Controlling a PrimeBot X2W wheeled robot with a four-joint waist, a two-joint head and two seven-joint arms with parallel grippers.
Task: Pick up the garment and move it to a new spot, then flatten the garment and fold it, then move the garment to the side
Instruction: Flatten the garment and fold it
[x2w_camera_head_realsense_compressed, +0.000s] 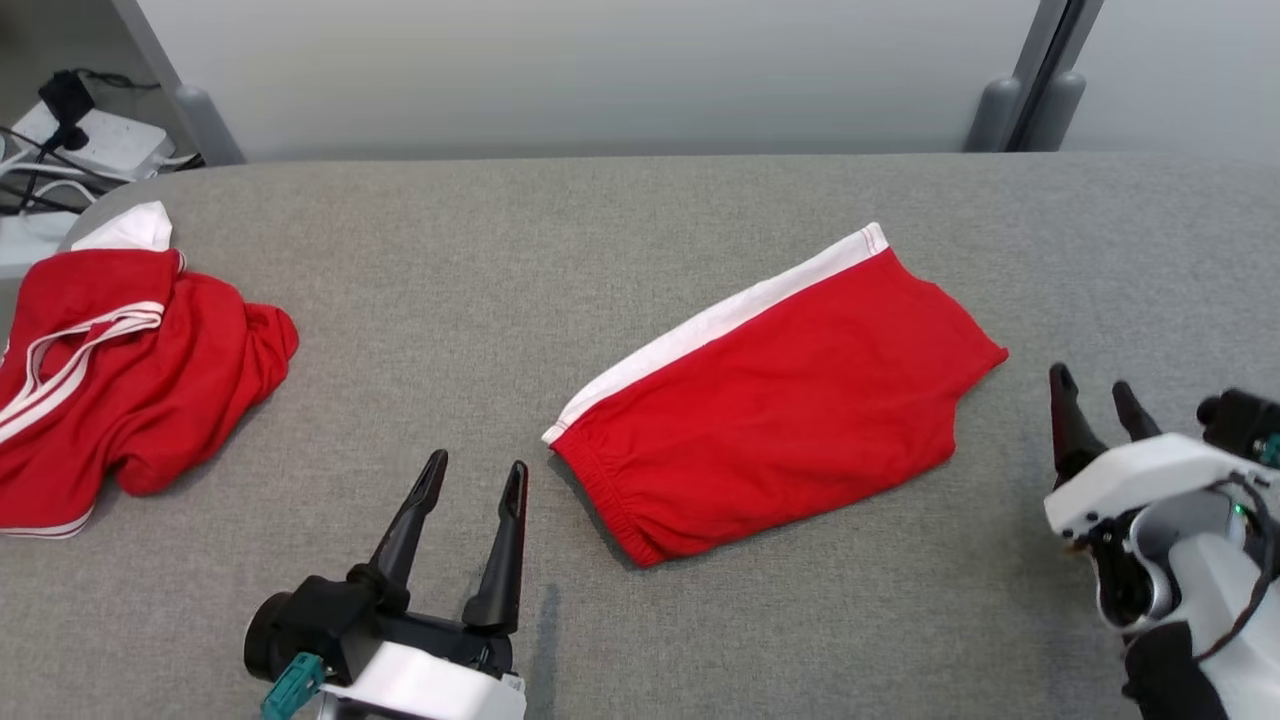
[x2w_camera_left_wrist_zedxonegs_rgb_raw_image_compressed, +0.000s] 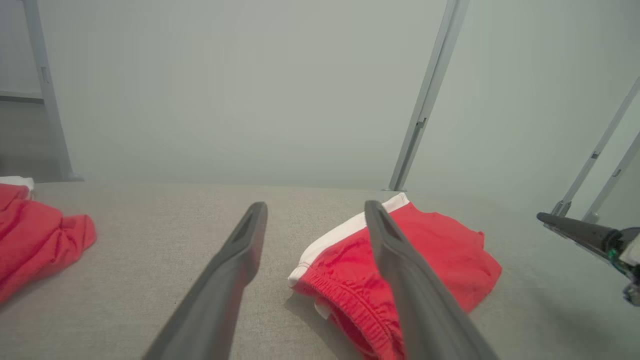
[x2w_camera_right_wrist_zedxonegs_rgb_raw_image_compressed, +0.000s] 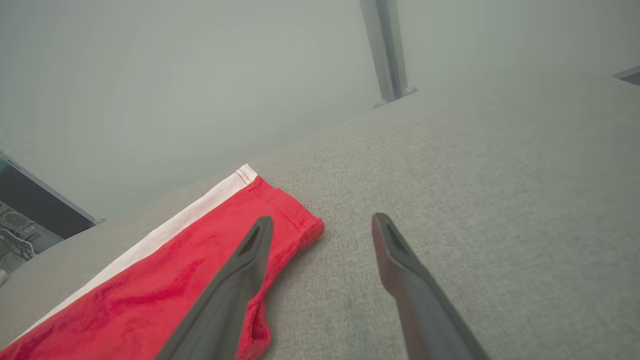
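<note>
Robot test lab, grey cloth-covered table (x2w_camera_head_realsense_compressed: 640, 220), bare partition wall (x2w_camera_head_realsense_compressed: 600, 70), metal post (x2w_camera_head_realsense_compressed: 1045, 70), loose cables (x2w_camera_head_realsense_compressed: 40, 175)

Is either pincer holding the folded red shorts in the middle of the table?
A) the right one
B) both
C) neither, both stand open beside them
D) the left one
C: the folded red shorts lie free on the table, the left pincer and the right pincer open at either side, touching nothing.

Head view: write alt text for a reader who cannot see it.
A folded pair of red shorts with a white stripe lies on a grey table, between the open left gripper and open right gripper, neither touching it. A second red garment lies crumpled at the table's left edge.
</note>
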